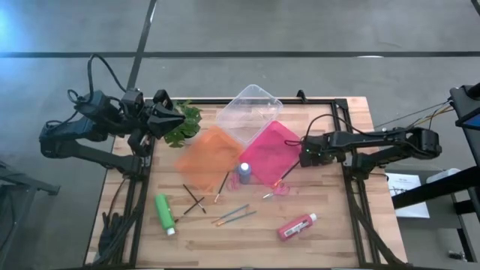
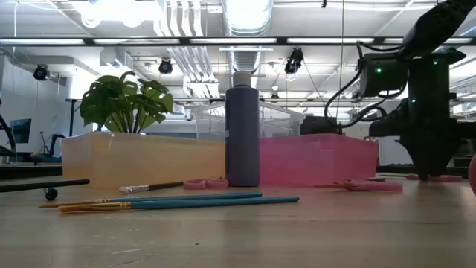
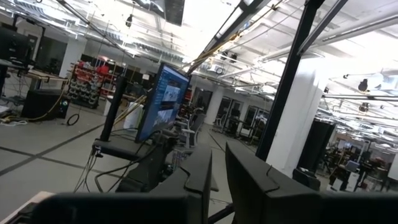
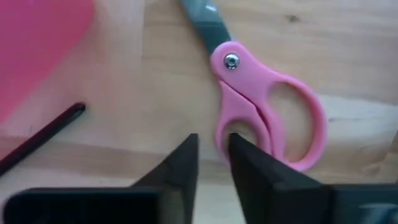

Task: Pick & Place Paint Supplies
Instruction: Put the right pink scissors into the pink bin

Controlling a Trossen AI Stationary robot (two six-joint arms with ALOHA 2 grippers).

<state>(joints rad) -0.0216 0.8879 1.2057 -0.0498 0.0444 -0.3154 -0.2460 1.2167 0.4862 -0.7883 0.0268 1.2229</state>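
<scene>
Hovering low over table (image 1: 330, 232), right gripper (image 4: 213, 149) jaws nearly closed, empty, beside pink-handled scissors (image 4: 264, 102) near pink tray (image 1: 270, 150); left gripper (image 3: 217, 168) raised, jaws nearly closed, empty

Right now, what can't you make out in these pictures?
- Right gripper, right wrist view: whether it pinches the scissors handle; fingertips hide the contact.
- Scissors blade tip: cut off at that picture's edge.
- Left gripper, left wrist view: faces the room, only a corner of the table visible.
- Paintbrush bristles, high view: too small.

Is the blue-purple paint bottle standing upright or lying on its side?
Upright. The blue-purple paint bottle stands vertical on the table with its cap on top, in front of the pink tray.
</scene>
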